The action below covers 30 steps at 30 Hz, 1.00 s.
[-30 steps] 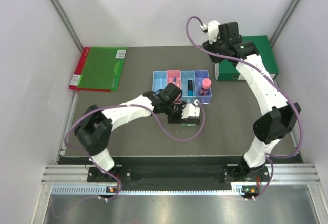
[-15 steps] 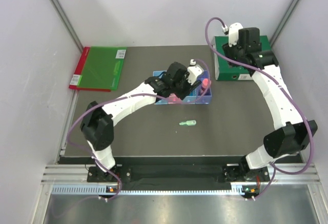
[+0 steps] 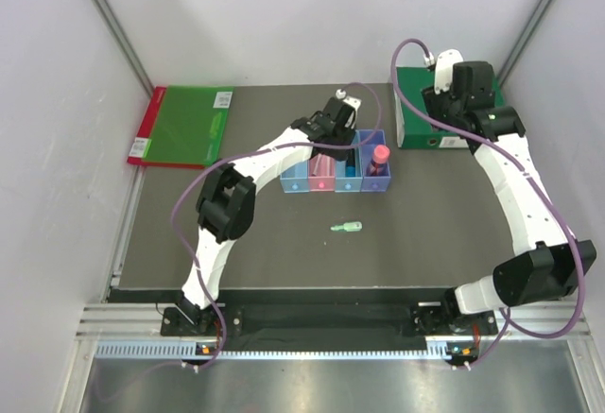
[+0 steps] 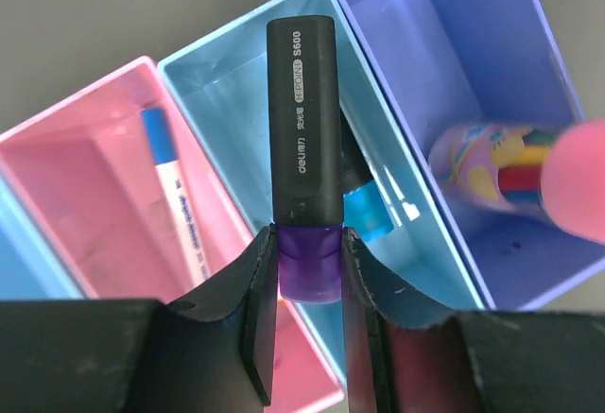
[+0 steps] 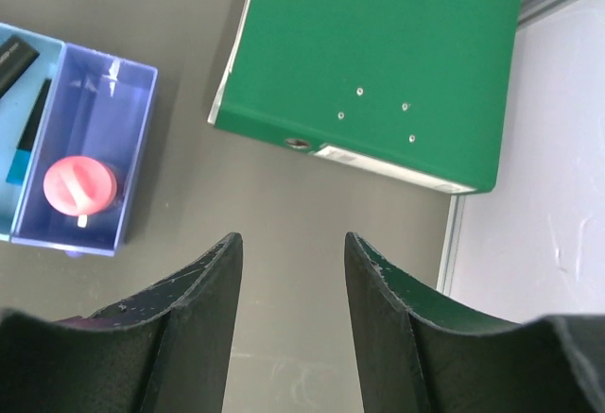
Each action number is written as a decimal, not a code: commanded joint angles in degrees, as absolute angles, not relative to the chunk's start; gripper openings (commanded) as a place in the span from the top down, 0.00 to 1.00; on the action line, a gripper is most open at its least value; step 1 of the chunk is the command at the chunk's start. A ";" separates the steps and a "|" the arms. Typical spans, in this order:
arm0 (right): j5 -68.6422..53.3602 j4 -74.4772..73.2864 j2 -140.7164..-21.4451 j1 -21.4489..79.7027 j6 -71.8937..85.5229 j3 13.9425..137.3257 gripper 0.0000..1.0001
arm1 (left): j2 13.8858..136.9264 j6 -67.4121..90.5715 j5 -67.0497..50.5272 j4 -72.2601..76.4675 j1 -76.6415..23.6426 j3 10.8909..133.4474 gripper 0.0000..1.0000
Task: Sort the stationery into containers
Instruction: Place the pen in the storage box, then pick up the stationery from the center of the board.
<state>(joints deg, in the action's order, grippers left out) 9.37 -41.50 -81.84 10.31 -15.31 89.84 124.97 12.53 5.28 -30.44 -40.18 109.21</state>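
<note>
Surroundings: a flat green folder (image 3: 182,126) with a red edge lies at the far left of the dark table (image 3: 265,243); a dark green binder (image 5: 373,63) lies at the far right, just beyond the bins.
In the way: the left arm reaches over the pink and light blue bins, hiding part of them in the top view; nothing lies between the binder and the purple-blue bin.
Left gripper (image 4: 307,271): its jaws clamp the purple end of a purple-black marker (image 4: 302,129), held above the blue bin (image 4: 236,82).
Right gripper (image 5: 288,252): jaws apart, holding nothing, hanging over bare table beside the binder.
Containers (image 3: 333,172): four joined translucent bins in a row near the table's middle.
Pink bin (image 4: 66,148): a white-blue pen (image 4: 175,196) lies inside.
Blue bin: a black-blue marker (image 4: 364,215) lies inside, partly behind the held marker.
Purple-blue bin (image 5: 128,139): a stubby piece with a round pink cap (image 5: 78,186) stands inside.
Loose item: a mint green marker (image 3: 346,228) lies on the table in front of the bins, well apart from both grippers.
Held marker: black barrel with white print, purple base.
</note>
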 commanded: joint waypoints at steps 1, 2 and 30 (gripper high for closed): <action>9.23 -38.67 -78.58 9.67 -14.94 88.16 0.52 | 126.38 16.61 1.41 -30.94 -39.55 113.03 1.00; 9.23 -38.41 -78.57 9.67 -14.94 87.89 0.52 | 126.56 16.87 0.62 -31.02 -39.46 113.11 1.00; 9.05 -38.67 -74.62 9.58 -15.03 86.75 0.50 | 110.41 -10.07 -21.33 -25.05 -36.65 100.21 0.62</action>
<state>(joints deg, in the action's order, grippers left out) 9.34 -40.71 -78.02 10.31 -15.33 86.28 122.32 5.93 -10.37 -29.76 -36.88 107.11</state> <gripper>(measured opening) 0.494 0.377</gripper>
